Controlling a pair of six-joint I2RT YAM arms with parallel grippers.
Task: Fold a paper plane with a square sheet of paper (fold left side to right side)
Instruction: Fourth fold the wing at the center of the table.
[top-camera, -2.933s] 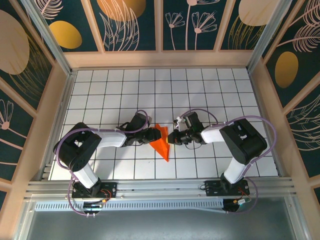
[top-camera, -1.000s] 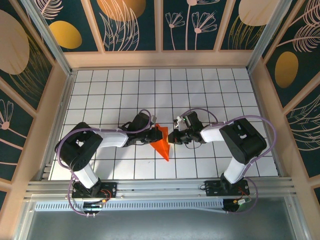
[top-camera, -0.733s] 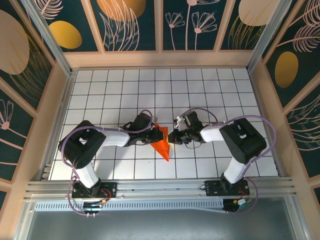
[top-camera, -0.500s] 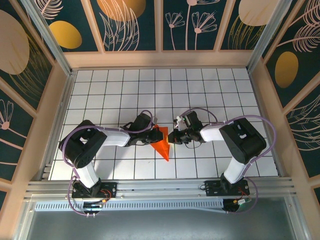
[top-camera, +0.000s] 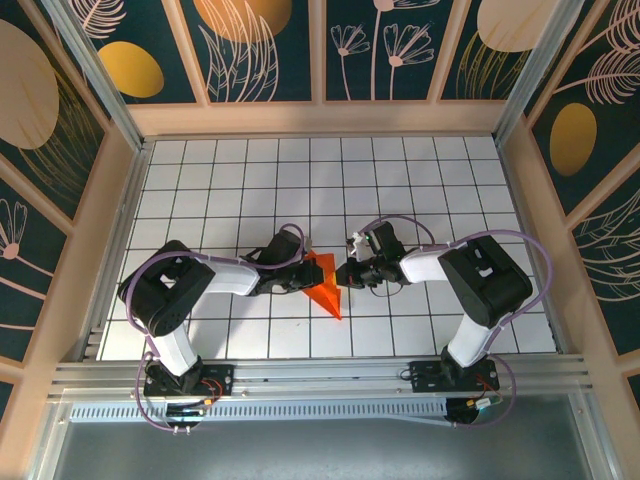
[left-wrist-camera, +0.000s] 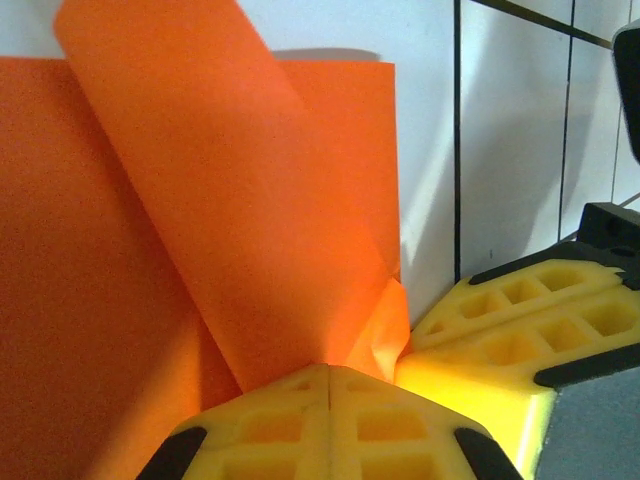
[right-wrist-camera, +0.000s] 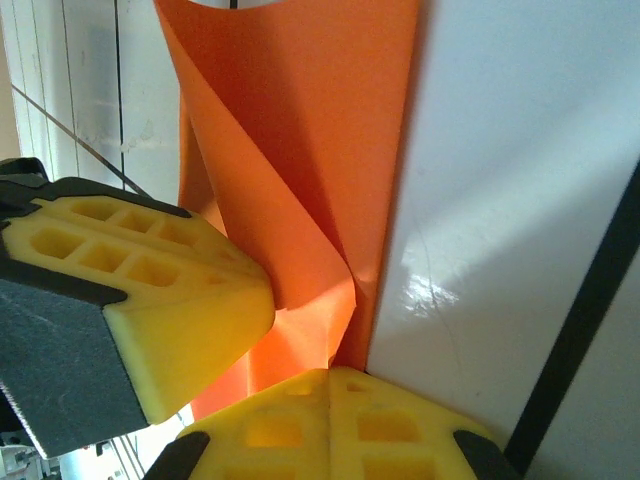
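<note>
The square sheet of paper is bright orange and folded into a pointed triangle on the grid floor between the two arms, its tip toward the near edge. My left gripper is at the triangle's left side, shut on a flap of the paper that stands up off the layer beneath. The left gripper has its yellow jaws pressed together. My right gripper is shut at the paper's right edge. In the right wrist view the right gripper touches the creased paper, beside the left fingers.
The white grid floor lies open behind and to both sides of the paper. Wooden walls enclose it. An aluminium rail runs along the near edge by the arm bases. The two grippers' fingertips nearly touch each other.
My left gripper has crept a little to the right with the raised flap. The paper's tip has shifted slightly right. The right gripper has stayed in place.
</note>
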